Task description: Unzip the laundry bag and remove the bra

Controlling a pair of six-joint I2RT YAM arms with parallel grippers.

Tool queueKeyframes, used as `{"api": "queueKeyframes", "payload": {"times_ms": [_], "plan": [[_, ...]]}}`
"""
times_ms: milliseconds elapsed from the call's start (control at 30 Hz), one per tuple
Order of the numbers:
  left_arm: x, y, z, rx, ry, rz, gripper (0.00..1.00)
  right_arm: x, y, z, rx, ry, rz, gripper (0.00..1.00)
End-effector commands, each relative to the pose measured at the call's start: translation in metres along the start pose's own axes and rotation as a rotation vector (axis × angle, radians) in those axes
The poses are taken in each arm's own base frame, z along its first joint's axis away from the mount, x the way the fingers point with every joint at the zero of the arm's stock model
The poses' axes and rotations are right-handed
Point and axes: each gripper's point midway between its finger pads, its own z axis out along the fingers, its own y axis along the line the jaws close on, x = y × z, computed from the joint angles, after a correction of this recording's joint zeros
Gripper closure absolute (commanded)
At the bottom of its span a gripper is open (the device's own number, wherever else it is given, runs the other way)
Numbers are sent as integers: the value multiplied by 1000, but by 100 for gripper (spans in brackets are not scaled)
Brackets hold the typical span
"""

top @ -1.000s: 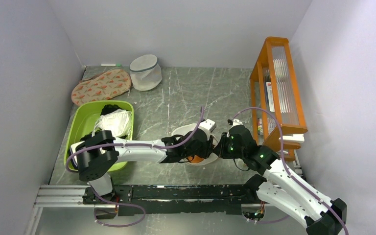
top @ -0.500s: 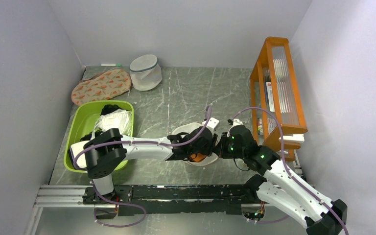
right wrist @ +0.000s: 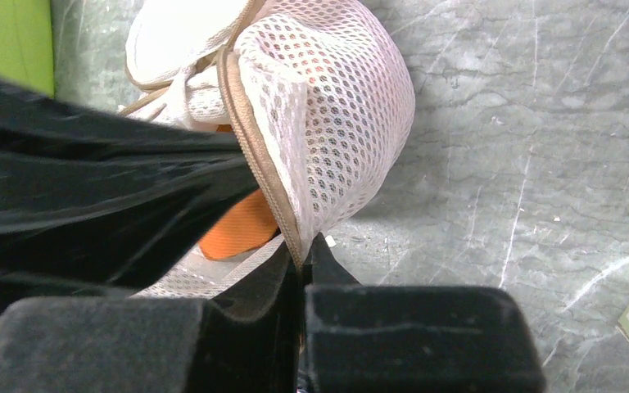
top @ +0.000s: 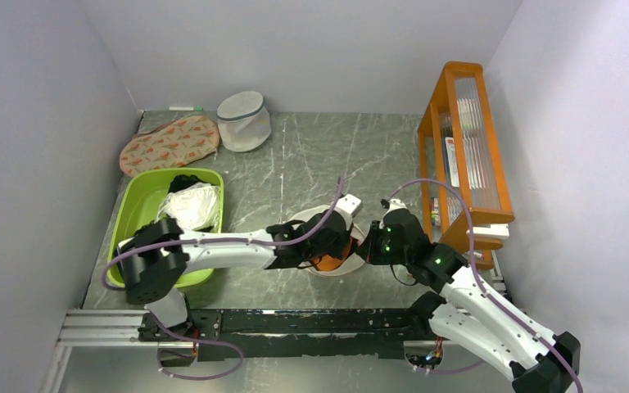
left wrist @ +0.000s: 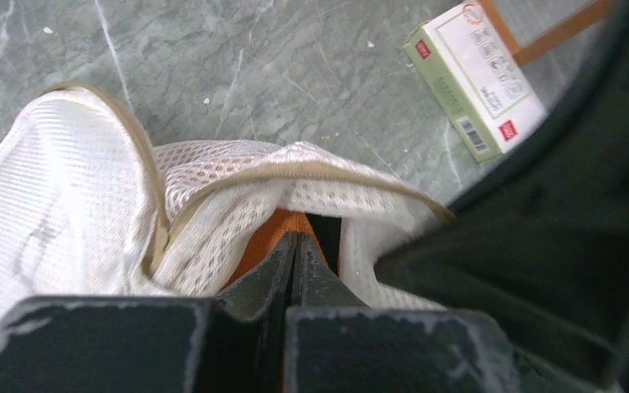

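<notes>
On the table [top: 311, 155] | left pincer [left wrist: 295, 239] clenched inside laundry bag [left wrist: 74, 188] mouth | right pincer [right wrist: 305, 246] gripping its rim

top cam high behind the arms looking down, wrist cams right up close — both on the laundry bag [right wrist: 336, 123]
</notes>
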Motion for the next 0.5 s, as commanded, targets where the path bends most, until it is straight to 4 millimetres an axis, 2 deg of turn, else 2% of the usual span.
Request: {"api": "queueKeyframes", "payload": {"times_ms": [0, 200, 300, 467], "plan": [[-26, -13, -28, 93, -90, -31, 93, -9, 2, 0, 8, -34, 2, 100], [-24, -15, -37, 118, -86, -55, 93, -12, 3, -3, -3, -50, 2, 100], [-31, -20, -46, 158, -110, -72, 93, -11, 4, -3, -7, -47, 1, 100], [-42, -50, -78, 370, -162, -21, 93, -12, 5, 1, -12, -47, -2, 100]]}}
